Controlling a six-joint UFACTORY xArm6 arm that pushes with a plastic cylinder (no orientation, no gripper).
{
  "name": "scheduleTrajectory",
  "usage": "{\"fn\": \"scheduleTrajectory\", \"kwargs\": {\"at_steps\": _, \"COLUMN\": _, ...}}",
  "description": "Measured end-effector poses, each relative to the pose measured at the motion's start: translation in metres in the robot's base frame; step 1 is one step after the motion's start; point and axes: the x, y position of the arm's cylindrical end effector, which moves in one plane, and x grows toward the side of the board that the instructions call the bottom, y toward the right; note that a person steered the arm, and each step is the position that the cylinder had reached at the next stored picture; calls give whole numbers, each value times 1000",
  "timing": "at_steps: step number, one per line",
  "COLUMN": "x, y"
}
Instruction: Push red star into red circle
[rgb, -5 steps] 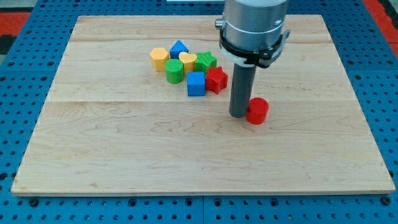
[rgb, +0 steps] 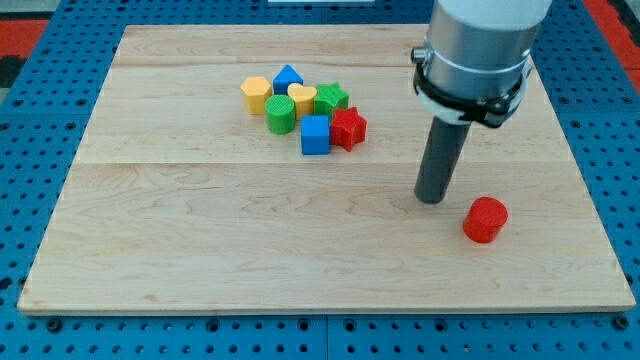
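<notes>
On the wooden board (rgb: 150, 230), my tip (rgb: 432, 199) stands between red star (rgb: 348, 128) and red circle (rgb: 485, 220).

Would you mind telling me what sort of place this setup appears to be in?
Probably a robotics lab bench. A wooden board lies on a blue perforated mounting plate, toy blocks like the red star and red circle sit on it, and my tip rests between them.

Star (rgb: 349, 128) at cluster's right, my tip (rgb: 432, 199) between it and circle (rgb: 485, 220)
</notes>
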Motion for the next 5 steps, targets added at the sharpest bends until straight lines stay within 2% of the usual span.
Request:
{"fn": "scheduleTrajectory", "kwargs": {"at_steps": 1, "x": -38, "y": 48}}
{"fn": "scheduleTrajectory", "kwargs": {"at_steps": 2, "x": -98, "y": 40}}
{"fn": "scheduleTrajectory", "kwargs": {"at_steps": 3, "x": -133, "y": -17}}
{"fn": "scheduleTrajectory", "kwargs": {"at_steps": 4, "x": -144, "y": -65}}
{"fn": "scheduleTrajectory", "kwargs": {"at_steps": 5, "x": -133, "y": -136}}
